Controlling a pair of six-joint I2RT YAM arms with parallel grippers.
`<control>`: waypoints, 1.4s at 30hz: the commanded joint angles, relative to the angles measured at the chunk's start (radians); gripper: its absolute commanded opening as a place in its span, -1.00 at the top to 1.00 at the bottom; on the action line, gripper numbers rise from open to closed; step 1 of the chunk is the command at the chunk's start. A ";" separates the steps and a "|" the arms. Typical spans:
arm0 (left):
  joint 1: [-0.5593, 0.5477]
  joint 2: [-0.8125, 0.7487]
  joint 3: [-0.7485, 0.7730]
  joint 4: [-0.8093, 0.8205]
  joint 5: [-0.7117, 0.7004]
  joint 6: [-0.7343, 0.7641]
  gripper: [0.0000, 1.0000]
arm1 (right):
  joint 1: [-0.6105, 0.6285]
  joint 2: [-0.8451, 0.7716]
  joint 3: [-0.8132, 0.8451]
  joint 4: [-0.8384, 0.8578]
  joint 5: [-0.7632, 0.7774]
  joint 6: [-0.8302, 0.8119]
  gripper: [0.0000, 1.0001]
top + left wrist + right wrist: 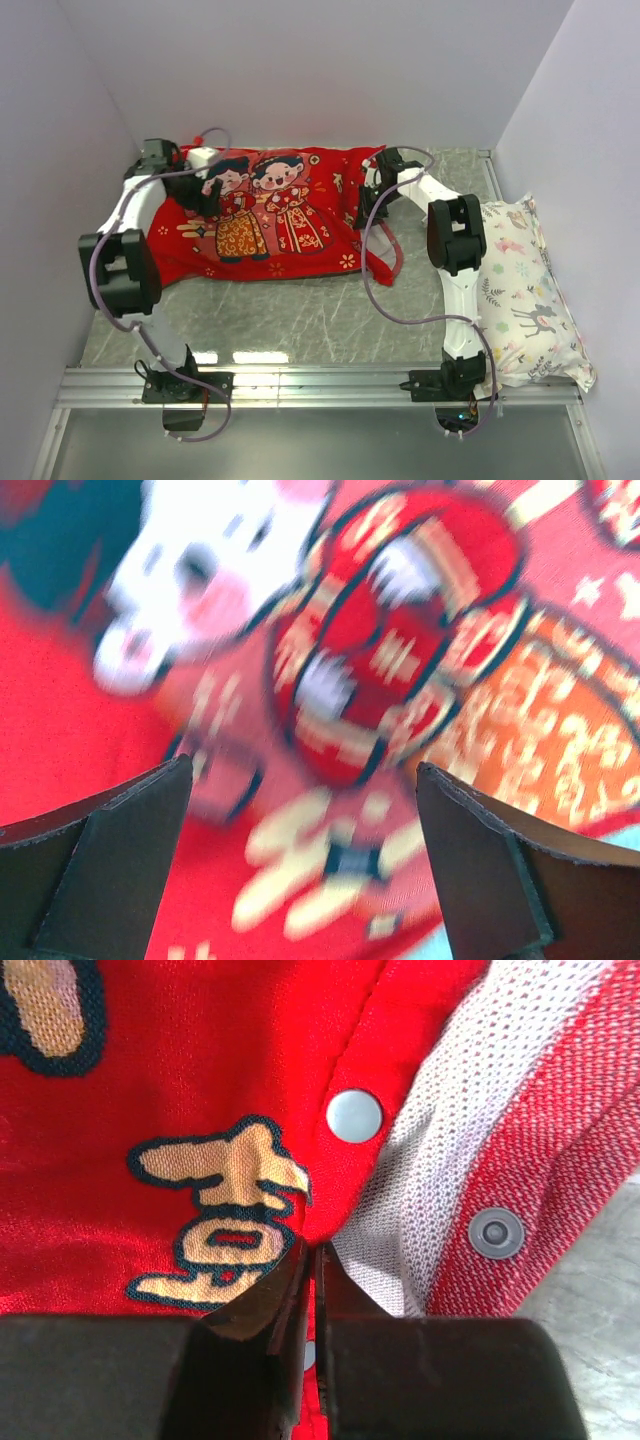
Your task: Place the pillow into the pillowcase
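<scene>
Your left hand hangs wide above the red pillowcase, over its cartoon couple; your right hand pinches its snap-studded edge beside white mesh.

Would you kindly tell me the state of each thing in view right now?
pillowcase: lying printed face up, right edge open.
snaps: unfastened.
white mesh in the opening: the pillowcase's own inner side.
floral pillow: lying off to the right, untouched.
left gripper: fingers wide open over the print, holding nothing.
right gripper: fingers shut on the pillowcase's edge.
</scene>
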 commanded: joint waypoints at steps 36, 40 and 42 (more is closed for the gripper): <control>-0.535 0.236 0.107 0.226 0.295 -0.350 0.99 | 0.121 -0.091 -0.027 -0.025 -0.178 -0.029 1.00; -0.380 0.302 0.006 0.248 0.165 -0.306 0.99 | 0.040 -0.193 -0.114 -0.069 -0.098 -0.087 1.00; -0.311 0.317 -0.039 0.247 0.105 -0.284 0.99 | 0.000 -0.244 -0.143 -0.091 -0.069 -0.097 1.00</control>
